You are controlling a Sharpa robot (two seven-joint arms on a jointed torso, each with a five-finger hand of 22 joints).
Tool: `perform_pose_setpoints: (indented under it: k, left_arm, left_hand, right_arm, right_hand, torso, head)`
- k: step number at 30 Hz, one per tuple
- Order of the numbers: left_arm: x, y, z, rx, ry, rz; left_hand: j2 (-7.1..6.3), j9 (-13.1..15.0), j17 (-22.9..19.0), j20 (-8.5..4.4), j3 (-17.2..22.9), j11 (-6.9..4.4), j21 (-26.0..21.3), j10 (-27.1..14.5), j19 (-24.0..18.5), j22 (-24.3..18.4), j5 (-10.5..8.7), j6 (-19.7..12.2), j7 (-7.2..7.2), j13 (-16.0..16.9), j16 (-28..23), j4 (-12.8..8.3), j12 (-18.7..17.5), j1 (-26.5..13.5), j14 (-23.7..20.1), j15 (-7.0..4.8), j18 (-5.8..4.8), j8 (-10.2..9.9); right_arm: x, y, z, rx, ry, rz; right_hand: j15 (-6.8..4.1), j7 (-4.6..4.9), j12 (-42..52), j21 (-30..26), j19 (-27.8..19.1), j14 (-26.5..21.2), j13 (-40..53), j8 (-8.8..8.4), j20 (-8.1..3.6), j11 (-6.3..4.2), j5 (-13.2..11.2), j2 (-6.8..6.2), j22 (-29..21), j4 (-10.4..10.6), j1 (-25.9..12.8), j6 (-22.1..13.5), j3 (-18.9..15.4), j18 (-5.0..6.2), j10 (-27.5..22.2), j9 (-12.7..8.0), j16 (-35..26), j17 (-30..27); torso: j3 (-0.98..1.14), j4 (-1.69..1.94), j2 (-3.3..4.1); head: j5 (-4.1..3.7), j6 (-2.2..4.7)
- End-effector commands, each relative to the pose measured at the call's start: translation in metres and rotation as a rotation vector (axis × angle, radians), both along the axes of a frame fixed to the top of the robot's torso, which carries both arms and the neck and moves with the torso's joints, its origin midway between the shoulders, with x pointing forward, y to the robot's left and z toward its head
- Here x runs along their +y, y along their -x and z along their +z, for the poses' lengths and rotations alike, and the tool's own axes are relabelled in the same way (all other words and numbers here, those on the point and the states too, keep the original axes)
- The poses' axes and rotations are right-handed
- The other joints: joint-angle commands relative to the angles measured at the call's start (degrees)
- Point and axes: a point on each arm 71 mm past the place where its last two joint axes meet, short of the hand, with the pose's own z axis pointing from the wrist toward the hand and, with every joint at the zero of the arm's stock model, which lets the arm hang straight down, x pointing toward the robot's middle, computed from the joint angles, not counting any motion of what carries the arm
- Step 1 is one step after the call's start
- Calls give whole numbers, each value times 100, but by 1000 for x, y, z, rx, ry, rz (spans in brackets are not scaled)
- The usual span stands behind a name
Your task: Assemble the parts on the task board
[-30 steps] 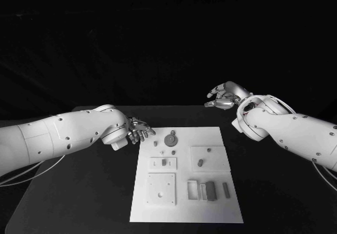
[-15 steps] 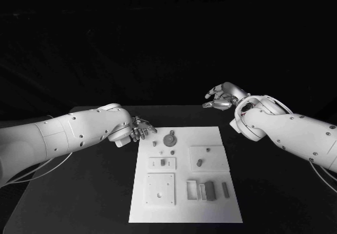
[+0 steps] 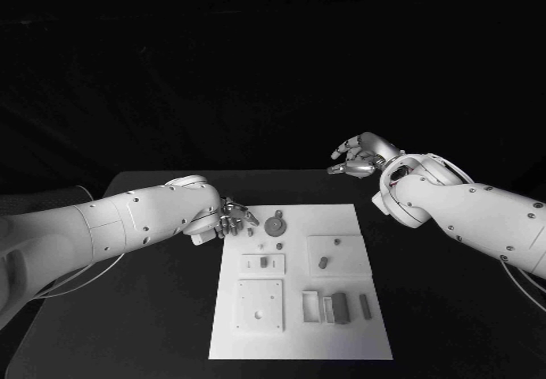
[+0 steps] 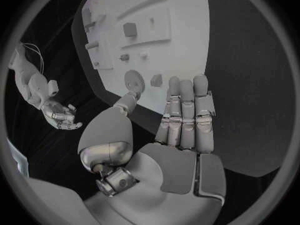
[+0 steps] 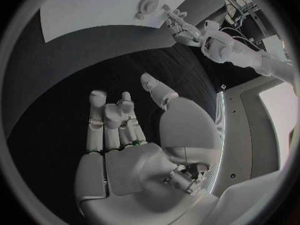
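The white task board (image 3: pixel 342 347) lies in the middle of the black table. Small grey parts sit on it: a round disc (image 3: pixel 275 227), a small piece (image 3: pixel 252 233) beside it and an oval piece (image 3: pixel 323 263). My left hand (image 3: pixel 233 217) hovers at the board's far left corner, fingers straight, thumb apart, holding nothing. In the left wrist view its fingertips (image 4: pixel 185 89) reach over the board's edge (image 4: pixel 187 35), close to the disc (image 4: pixel 133 78). My right hand (image 3: pixel 358 155) is raised beyond the board's far right corner, empty. In the right wrist view, that hand (image 5: pixel 125 130) is spread over the dark beyond the table's far edge.
Near the board's front sit a square plate (image 3: pixel 260 305) with a hole and several upright bars (image 3: pixel 339 306). A small block (image 3: pixel 265 263) rests on a low plate at mid-left. Black table surface (image 3: pixel 125 316) extends on both sides of the board.
My left hand has moved right, up to the board's far left corner. The right hand has barely shifted.
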Motion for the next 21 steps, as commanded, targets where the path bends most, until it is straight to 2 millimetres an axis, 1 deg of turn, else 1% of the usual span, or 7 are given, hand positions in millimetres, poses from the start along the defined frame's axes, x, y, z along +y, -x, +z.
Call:
perform_pose_setpoints:
  k: [1, 6, 12, 14, 15, 18, 21]
  left_arm:
    - [-2, 0, -1, 13, -14, -27]
    - [-4, 1, -1, 20, -13, -37]
    - [-8, 1, -1, 20, -8, -47]
    - [-11, 2, -2, 19, -6, -53]
    - [-12, 2, -3, 21, -4, -57]
    - [-14, 2, -5, 16, 0, -56]
    - [-14, 2, -5, 10, 2, -52]
  left_hand:
    - [71, -3, -10, -16, -17, -41, -24, 7, 14, 29, -11, 57, 2, 3, 34, 27, 39, -30, -10, -32, 206, 41]
    - [210, 0, -13, -35, -57, -75, 1, 57, 54, 72, -8, 174, -40, 6, 93, -3, 71, -1, 25, -58, 209, 91]
    - [358, -9, -18, -59, -95, -109, 33, 117, 102, 108, -5, 275, -78, 5, 156, -72, 101, 68, 66, -90, 207, 125]
    - [448, -13, -27, -67, -104, -121, 45, 135, 115, 117, 0, 340, -98, -3, 179, -160, 106, 156, 78, -101, 199, 148]
    - [497, -22, -44, -75, -123, -129, 50, 147, 120, 117, 11, 390, -113, -18, 192, -260, 99, 236, 83, -107, 190, 159]
    - [554, -34, -60, -84, -133, -136, 56, 169, 133, 115, 20, 432, -126, -38, 207, -331, 84, 289, 99, -115, 183, 166]
    - [618, -47, -79, -90, -130, -139, 58, 188, 143, 114, 26, 459, -132, -57, 214, -402, 68, 348, 105, -118, 174, 165]
  right_arm:
    - [1, 0, -1, 4, 4, 14]
    - [1, 1, -1, 4, 4, 13]
    - [2, 1, -1, 5, 4, 15]
    - [2, 1, -1, 6, 4, 15]
    - [2, 1, -1, 5, 4, 14]
    - [2, 1, -1, 5, 4, 15]
    - [2, 1, -1, 6, 4, 15]
  right_hand:
    - [-7, 78, -32, -26, -7, -42, -9, 1, -30, 3, 13, 45, 51, 28, 0, -56, -14, 108, -49, -6, -24, -9]
    - [-6, 78, -32, -26, -7, -43, -10, 0, -30, 4, 13, 47, 51, 29, -1, -58, -15, 108, -49, -6, -23, -9]
    - [-6, 79, -31, -27, -7, -44, -11, 0, -30, 5, 12, 48, 51, 29, -2, -59, -16, 108, -50, -7, -23, -9]
    - [-6, 79, -31, -27, -7, -44, -11, 0, -30, 5, 12, 49, 51, 30, -3, -59, -16, 108, -50, -7, -23, -9]
    - [-5, 79, -31, -27, -7, -44, -11, 0, -29, 5, 12, 49, 51, 30, -3, -59, -16, 108, -50, -7, -23, -9]
    - [-5, 80, -31, -27, -7, -44, -12, 0, -29, 5, 12, 50, 51, 30, -4, -60, -17, 108, -51, -8, -23, -9]
    - [-5, 80, -30, -28, -7, -45, -12, -1, -29, 6, 12, 50, 51, 30, -5, -61, -17, 108, -52, -8, -22, -9]
  torso:
    - [3, -6, 0]
    - [7, 2, -3]
    - [5, 6, -1]
    - [6, 5, -4]
    - [7, 6, -5]
    - [8, 4, -4]
    - [5, 1, -2]
  head:
    - [-7, 9]
    - [-16, 0]
    - [-17, -8]
    - [-13, -12]
    - [-7, -14]
    - [-10, -15]
    - [-13, -17]
